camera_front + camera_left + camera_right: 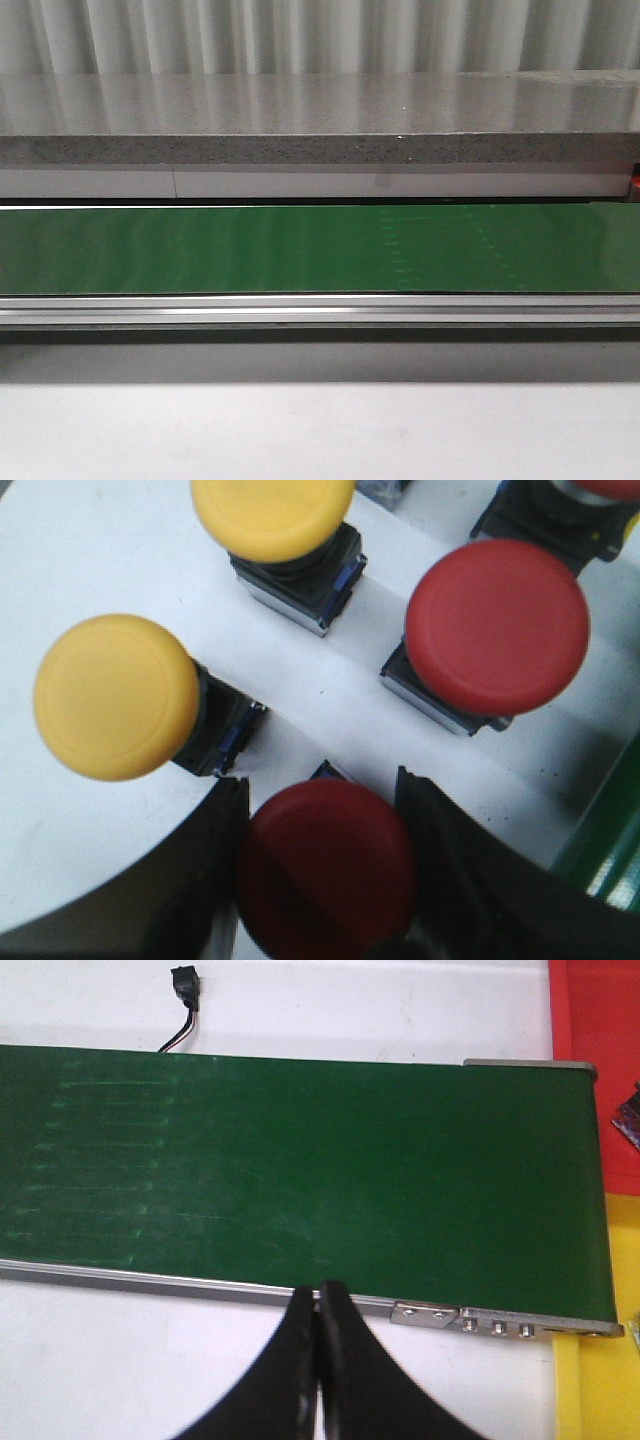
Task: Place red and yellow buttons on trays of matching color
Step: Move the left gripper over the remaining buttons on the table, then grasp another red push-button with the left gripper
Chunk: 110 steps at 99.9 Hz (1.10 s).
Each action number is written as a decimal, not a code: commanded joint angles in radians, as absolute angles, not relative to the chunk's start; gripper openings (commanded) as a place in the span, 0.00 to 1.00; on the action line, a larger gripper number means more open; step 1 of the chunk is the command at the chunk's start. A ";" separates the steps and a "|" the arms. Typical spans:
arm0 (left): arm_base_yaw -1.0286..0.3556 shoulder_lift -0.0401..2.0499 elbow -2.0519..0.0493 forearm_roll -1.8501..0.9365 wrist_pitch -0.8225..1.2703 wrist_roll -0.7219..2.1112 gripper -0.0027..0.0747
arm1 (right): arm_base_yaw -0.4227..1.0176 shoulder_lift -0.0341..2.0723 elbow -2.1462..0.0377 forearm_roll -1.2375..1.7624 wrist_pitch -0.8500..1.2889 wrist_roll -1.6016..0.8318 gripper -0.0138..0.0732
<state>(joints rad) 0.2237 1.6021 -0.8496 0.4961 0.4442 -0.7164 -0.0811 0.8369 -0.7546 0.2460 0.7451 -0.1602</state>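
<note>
In the left wrist view, my left gripper (320, 780) is shut on the cap of a red button (325, 865) that stands on a white surface, one black finger pressed against each side. Nearby stand another red button (497, 625) and two yellow buttons (115, 695) (272, 515). The edge of a third red button (610, 488) shows at the frame corner. My right gripper (318, 1288) is shut and holds nothing, and it hangs over the near rail of the green belt (300, 1160). Beyond the belt's end lie a red tray (595, 1010) and a yellow tray (600, 1390). Neither gripper appears in the front view.
The green conveyor belt (320, 250) runs across the table between metal rails, with a grey stone ledge (320, 145) behind it. A black connector on a wire (185, 985) lies past the belt. A strip of green belt (600, 850) borders the buttons' white surface.
</note>
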 commanded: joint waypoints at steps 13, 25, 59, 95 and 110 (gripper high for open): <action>0.191 1.416 -0.877 0.499 0.448 -0.716 0.01 | -0.080 0.831 -0.781 0.256 0.700 -0.171 0.08; 0.148 1.306 -0.877 0.503 0.456 -0.713 0.01 | -0.080 0.831 -0.781 0.256 0.700 -0.171 0.08; 0.015 1.154 -0.877 0.478 0.460 -0.676 0.01 | -0.080 0.831 -0.781 0.256 0.700 -0.171 0.08; -0.067 1.261 -0.904 0.411 0.458 -0.610 0.01 | -0.080 0.831 -0.781 0.256 0.700 -0.171 0.08; -0.067 1.316 -0.928 0.407 0.460 -0.609 0.01 | -0.080 0.831 -0.781 0.256 0.700 -0.171 0.08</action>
